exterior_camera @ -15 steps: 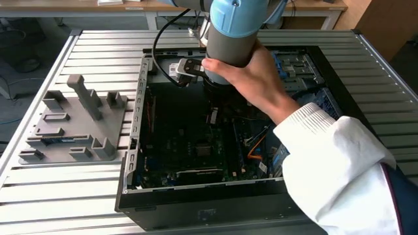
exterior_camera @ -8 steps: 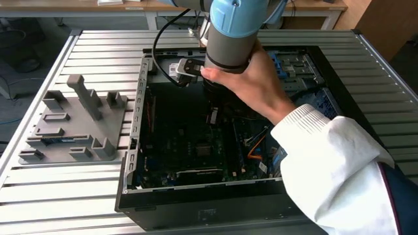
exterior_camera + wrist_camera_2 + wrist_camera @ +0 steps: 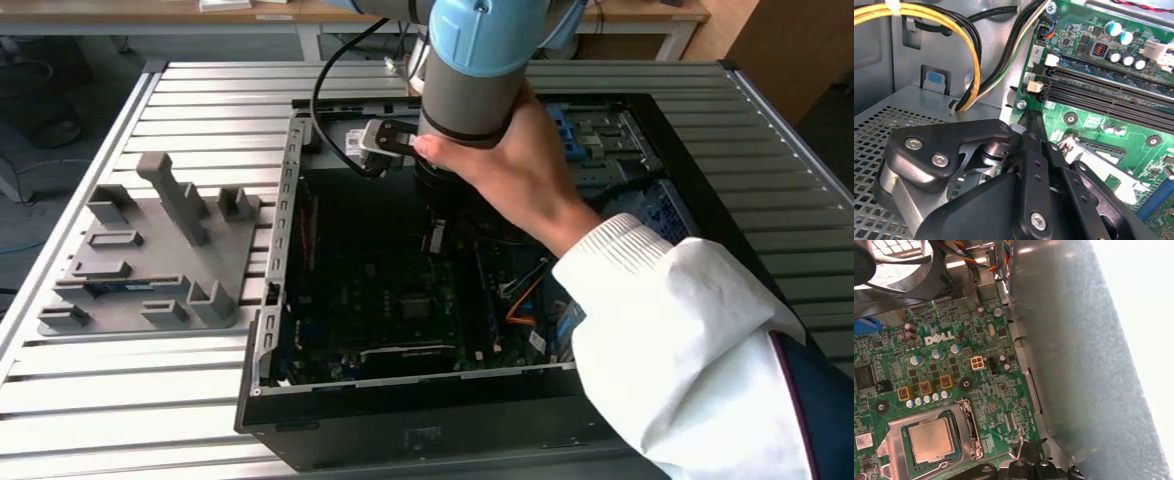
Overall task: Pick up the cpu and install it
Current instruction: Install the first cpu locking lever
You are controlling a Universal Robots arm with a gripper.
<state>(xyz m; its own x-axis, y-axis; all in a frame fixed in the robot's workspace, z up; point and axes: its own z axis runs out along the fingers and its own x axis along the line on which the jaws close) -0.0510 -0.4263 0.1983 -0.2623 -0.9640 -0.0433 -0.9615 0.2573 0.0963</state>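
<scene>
Slatted metal counter (image 3: 160, 400) carries an open computer case (image 3: 400, 440). Inside it, the cpu (image 3: 930, 440) sits in its motherboard socket (a person's hand (image 3: 514, 175) grips the arm). Just beside the socket, the gripper (image 3: 1021, 452) hovers, jaws apparently pressed together; descending slowly would suit.

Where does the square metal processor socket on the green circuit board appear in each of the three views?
Exterior view: the square metal socket sits mid-board inside the open black computer case.
Second wrist view: the socket lies beside the long black memory slots.
First wrist view: the socket frames a silver chip, near the grey case wall.
Shared landmark: the green circuit board.
</scene>
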